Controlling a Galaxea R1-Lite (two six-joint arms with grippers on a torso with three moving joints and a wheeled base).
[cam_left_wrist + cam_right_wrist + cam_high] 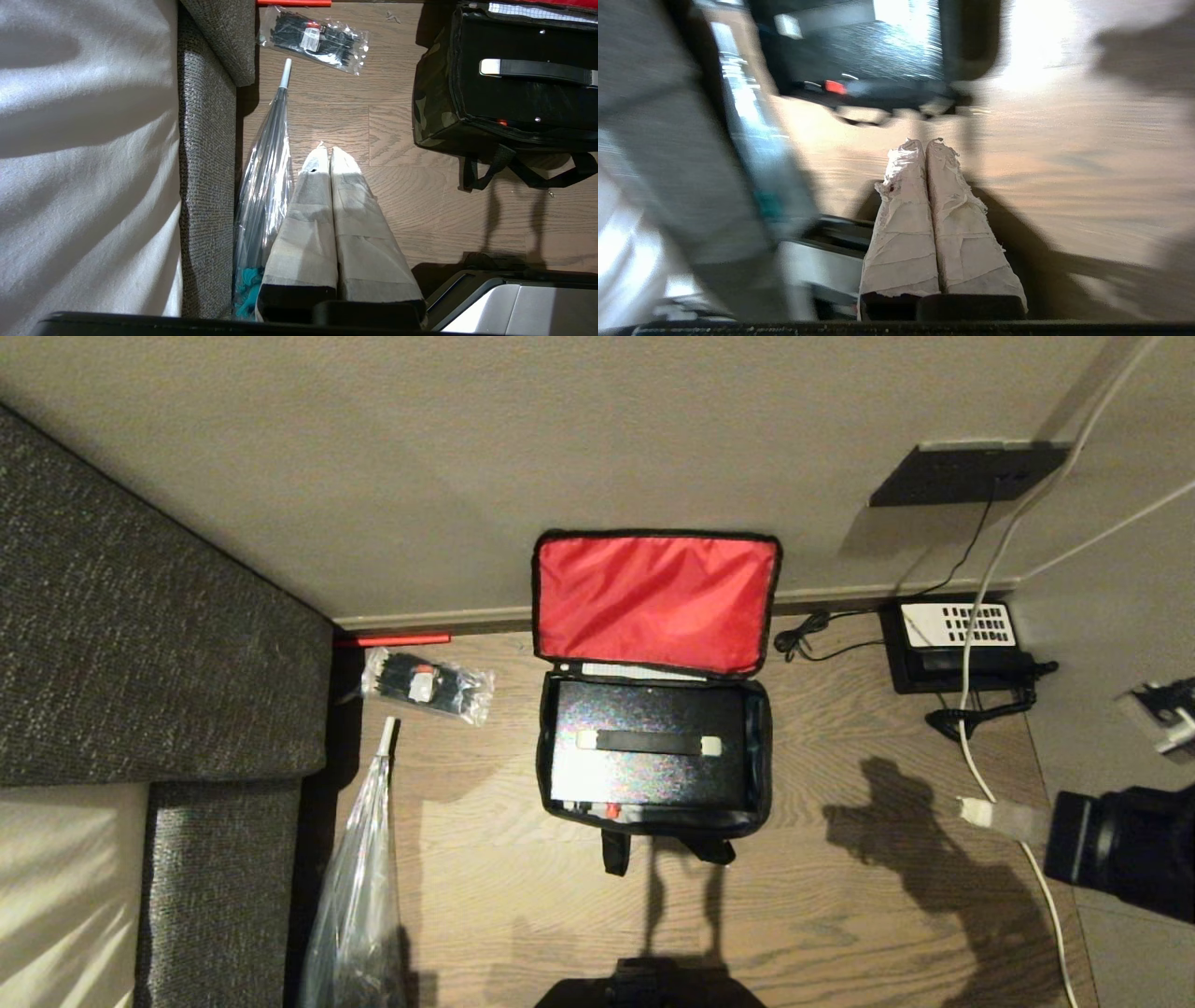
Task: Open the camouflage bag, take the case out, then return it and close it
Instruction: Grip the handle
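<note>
Head view: the camouflage bag point(653, 747) sits on the wooden floor point(840, 915) against the wall, its lid flung back so the red lining point(653, 602) leans on the baseboard. The black case point(644, 756) lies flat inside the open compartment, its strap handle point(649, 742) across the top. A clear packet of black cable ties point(429, 683) lies near the sofa point(140, 644) by the floor's left edge, with a folded transparent umbrella point(359, 887) alongside the sofa's base. A black telephone point(957, 644) with a white keypad sits by the wall toward the right, cables trailing round it.

Left wrist view: the left gripper point(325, 150) hangs above bare floor between umbrella and bag, its taped fingers point(350, 219) pressed together, nothing between them. The bag's camouflage side and the case's handle show at one corner.

Right wrist view: heavily blurred. The right gripper point(923, 143) has its tape-wrapped fingers point(906, 224) pinched tight together, empty, over the floor, well short of the bag point(878, 70)
</note>
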